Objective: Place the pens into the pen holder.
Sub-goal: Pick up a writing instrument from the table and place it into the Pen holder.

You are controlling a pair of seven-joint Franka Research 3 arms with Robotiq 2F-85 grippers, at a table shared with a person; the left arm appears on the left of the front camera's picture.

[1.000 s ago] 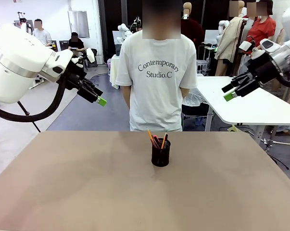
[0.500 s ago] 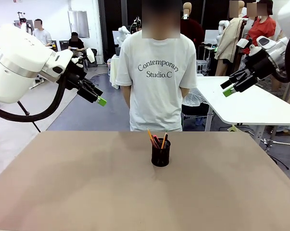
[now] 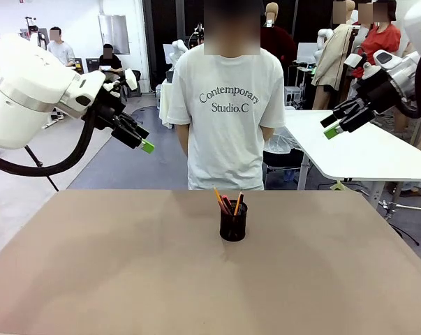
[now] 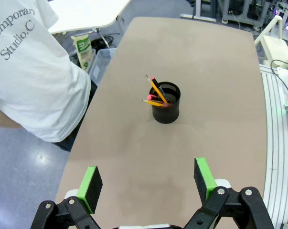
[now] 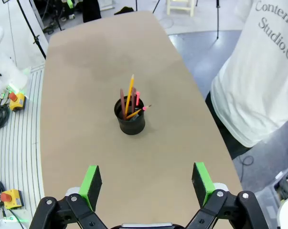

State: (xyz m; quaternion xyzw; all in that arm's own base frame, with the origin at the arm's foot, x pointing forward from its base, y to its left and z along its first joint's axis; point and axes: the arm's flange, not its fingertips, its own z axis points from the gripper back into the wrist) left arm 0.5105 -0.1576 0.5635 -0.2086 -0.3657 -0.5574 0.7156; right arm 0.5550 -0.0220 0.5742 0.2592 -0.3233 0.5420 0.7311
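The black mesh pen holder [image 3: 233,221] stands on the brown table [image 3: 126,279] near its far middle, with the pens [image 3: 227,202] upright inside it: orange-yellow pencils, a black one with a pink end and a dark reddish one. The holder [image 4: 165,102] and its pens [image 4: 156,93] show ahead of the left fingers, and the holder [image 5: 130,117] with pens [image 5: 131,101] ahead of the right ones. My left gripper [image 3: 142,141] hangs open high at the left, empty. My right gripper [image 3: 334,127] hangs open high at the right, empty. The left gripper [image 4: 148,182] and right gripper [image 5: 146,183] stand wide apart.
A person in a white T-shirt [image 3: 227,105] stands at the table's far edge behind the holder, hands behind the back. A white table [image 3: 357,150] stands at the back right.
The right gripper rose a little and shifted a touch to the left early on, then held. The left arm, the holder and the pens have not moved.
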